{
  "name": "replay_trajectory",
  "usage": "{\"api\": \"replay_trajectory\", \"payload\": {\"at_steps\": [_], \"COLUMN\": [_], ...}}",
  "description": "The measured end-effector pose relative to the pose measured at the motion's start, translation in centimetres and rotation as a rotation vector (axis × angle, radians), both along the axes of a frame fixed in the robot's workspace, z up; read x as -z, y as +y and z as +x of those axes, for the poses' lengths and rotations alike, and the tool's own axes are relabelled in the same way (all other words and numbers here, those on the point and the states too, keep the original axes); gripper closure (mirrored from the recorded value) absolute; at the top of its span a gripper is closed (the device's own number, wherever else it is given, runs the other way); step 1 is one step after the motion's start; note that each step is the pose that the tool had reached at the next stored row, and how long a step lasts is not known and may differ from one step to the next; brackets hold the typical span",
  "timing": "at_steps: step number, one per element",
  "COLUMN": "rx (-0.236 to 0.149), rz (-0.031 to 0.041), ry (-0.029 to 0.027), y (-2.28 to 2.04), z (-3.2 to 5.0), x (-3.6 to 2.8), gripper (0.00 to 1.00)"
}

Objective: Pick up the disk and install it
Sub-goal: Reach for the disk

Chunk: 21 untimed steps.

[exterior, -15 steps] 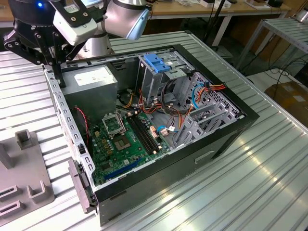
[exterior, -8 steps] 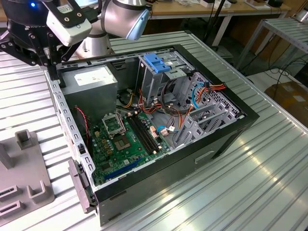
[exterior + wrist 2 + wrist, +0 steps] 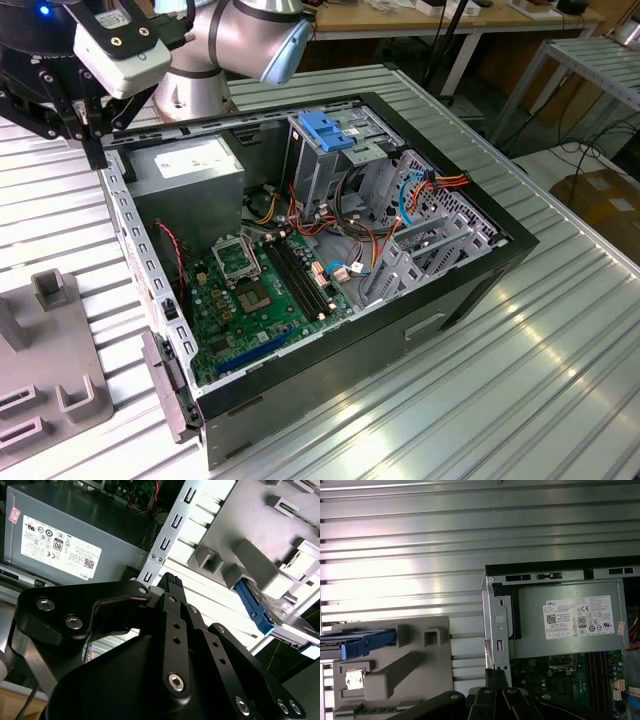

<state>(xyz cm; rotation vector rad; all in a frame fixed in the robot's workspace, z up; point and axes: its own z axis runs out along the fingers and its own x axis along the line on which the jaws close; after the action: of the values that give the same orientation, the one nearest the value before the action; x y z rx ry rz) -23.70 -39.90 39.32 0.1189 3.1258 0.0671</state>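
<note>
Disk [image 3: 367, 641] in grey holder [image 3: 395, 680]; fingers [image 3: 170, 581] pressed together, empty, near computer case [image 3: 400, 345] corner.

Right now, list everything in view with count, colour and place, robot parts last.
disk: one, grey with blue rail, held in the fixture.
fixture: one, grey, on the table beside the case.
computer case: one, black, open, on the table.
power supply: one, grey with white label, in a corner of the case.
motherboard: one, green, on the case floor.
latch: one, blue, atop the drive cage.
table: one, ribbed silver metal.
arm: one, silver-grey, behind the case.
gripper: one, black, over the case edge by the power supply, apart from the disk.
</note>
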Motion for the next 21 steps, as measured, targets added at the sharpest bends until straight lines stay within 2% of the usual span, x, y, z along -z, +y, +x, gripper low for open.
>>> {"api": "replay_trajectory", "payload": {"at_steps": [8,12,17,21], "rx": [0.000,0.000,0.000,0.000], "rz": [0.0000,0.0000,0.0000,0.0001], "ry": [0.0002,0.0004,0.0006,0.0006], "y": [0.00,0.00,0.00,0.00], "z": [-1.13,-2.02,-2.58,-2.67], "x": [0.00,0.00,0.00,0.01], "gripper": [0.90,0.90,0.90,0.90]}}
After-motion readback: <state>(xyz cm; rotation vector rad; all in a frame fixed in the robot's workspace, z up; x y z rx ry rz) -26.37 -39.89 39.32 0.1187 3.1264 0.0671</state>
